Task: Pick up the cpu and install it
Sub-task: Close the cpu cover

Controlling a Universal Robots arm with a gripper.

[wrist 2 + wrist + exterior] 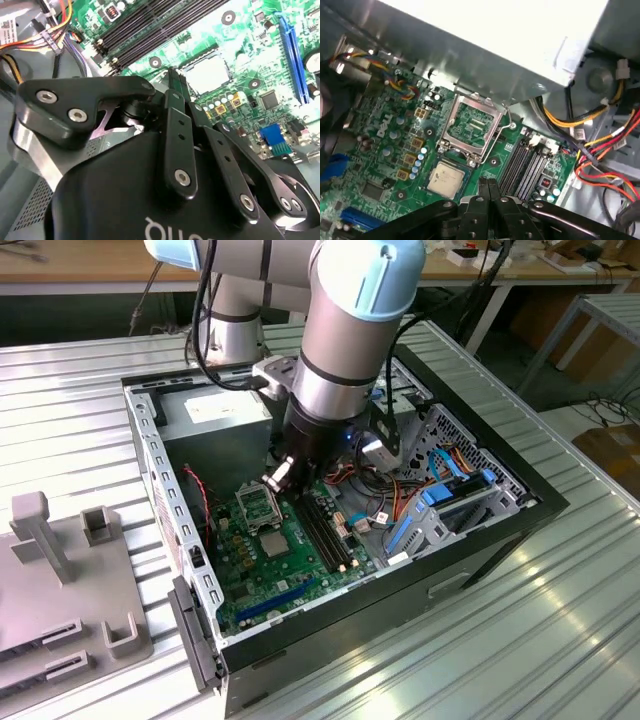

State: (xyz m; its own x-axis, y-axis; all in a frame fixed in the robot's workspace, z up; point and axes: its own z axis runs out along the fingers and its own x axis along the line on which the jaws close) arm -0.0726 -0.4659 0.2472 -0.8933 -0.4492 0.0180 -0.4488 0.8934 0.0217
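The cpu (447, 180) is a small silvery square lying flat in its socket on the green motherboard (380, 150). Right beside it the hinged metal socket frame (472, 125) stands flipped open. In the exterior view the cpu (277, 542) sits just below the arm's wrist. My gripper (488, 185) hovers a little above the board at the cpu's edge, on the side of the black memory slots (525, 165). Its two black fingers are pressed together and shut, with nothing between them. In the second wrist view the gripper (176, 80) points at the board just beside the cpu (209, 75).
The open black computer case (500, 540) rests on a ribbed metal table. A silver power supply (215, 410) fills the back of the case. Coloured cables (385, 502) and a blue drive bay (450, 495) crowd the exterior view's right. A grey fixture (60, 580) stands at the exterior view's left.
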